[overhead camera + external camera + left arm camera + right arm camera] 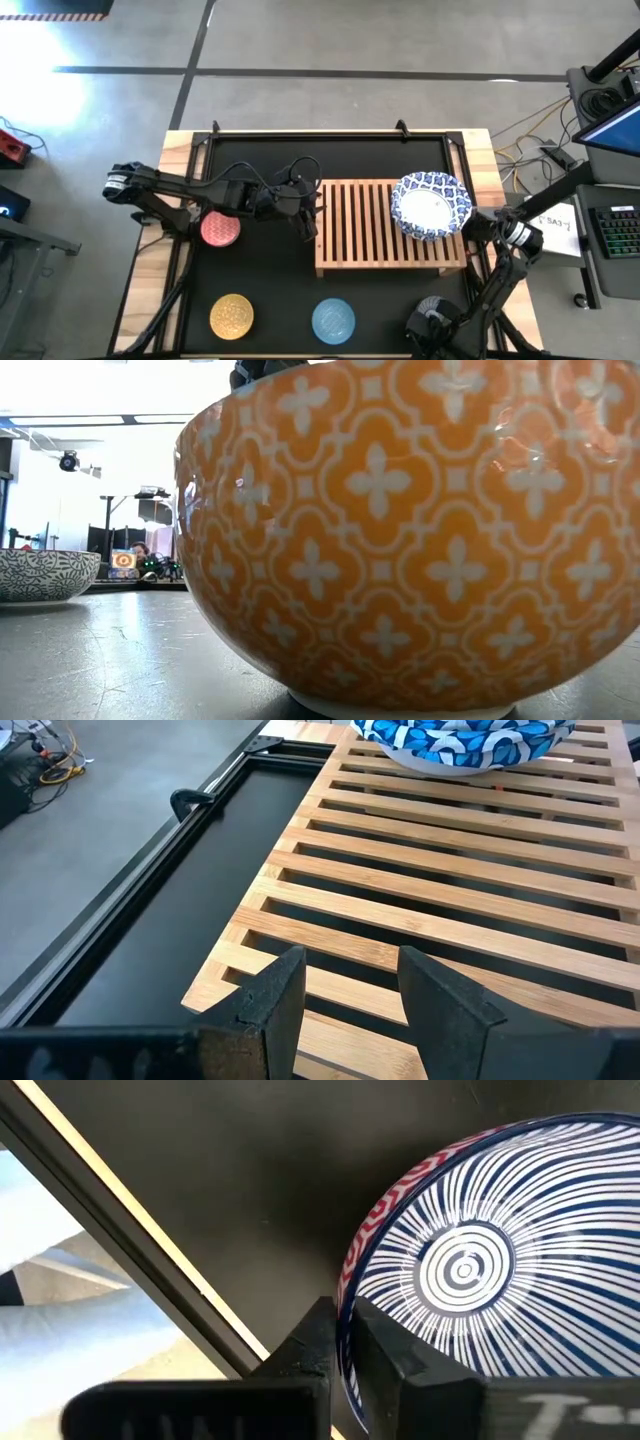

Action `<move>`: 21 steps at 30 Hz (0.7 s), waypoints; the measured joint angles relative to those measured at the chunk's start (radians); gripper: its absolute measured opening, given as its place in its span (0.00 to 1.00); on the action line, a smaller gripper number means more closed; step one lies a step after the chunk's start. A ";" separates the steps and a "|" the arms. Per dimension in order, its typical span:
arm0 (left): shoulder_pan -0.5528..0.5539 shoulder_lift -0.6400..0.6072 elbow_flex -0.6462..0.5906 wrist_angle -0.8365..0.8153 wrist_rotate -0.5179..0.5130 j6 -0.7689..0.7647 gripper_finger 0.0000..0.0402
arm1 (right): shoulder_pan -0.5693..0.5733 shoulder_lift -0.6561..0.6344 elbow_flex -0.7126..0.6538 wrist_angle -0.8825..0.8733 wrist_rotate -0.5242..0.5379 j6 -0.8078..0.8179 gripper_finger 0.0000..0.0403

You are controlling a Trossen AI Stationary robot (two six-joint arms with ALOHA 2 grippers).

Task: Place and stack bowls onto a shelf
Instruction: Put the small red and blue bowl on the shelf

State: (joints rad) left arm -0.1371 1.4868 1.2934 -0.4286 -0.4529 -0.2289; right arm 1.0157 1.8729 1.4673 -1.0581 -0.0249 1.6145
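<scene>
One dark bowl (470, 1270) at 5 o'clock
Right hand (345, 1330) pinches its rim: lift it level. Left hand (352, 960) waits spread by the shelf (450, 870).

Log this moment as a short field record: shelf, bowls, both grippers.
shelf: slatted wood shelf on the black mat, mid-table
on shelf: white bowl with blue rim, at the shelf's right end
on mat: red bowl, yellow bowl, light blue bowl, dark bowl
left gripper: open, empty, over the shelf's left end
right gripper: shut on the dark bowl's rim, front right
</scene>
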 joint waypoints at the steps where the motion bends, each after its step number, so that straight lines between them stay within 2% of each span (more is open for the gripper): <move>1: 0.000 0.000 0.000 0.000 0.000 -0.001 0.36 | 0.000 0.000 0.000 0.000 -0.001 0.000 0.04; 10: -0.001 0.000 0.000 0.000 0.000 -0.008 0.36 | 0.001 -0.001 0.065 0.029 -0.023 -0.061 0.03; 21: -0.029 0.000 0.000 0.040 0.100 0.076 0.36 | -0.006 -0.005 0.248 0.016 0.219 -0.288 0.03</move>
State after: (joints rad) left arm -0.1659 1.4868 1.2934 -0.3881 -0.3534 -0.1528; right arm 1.0093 1.8683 1.7149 -1.0420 0.1939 1.3263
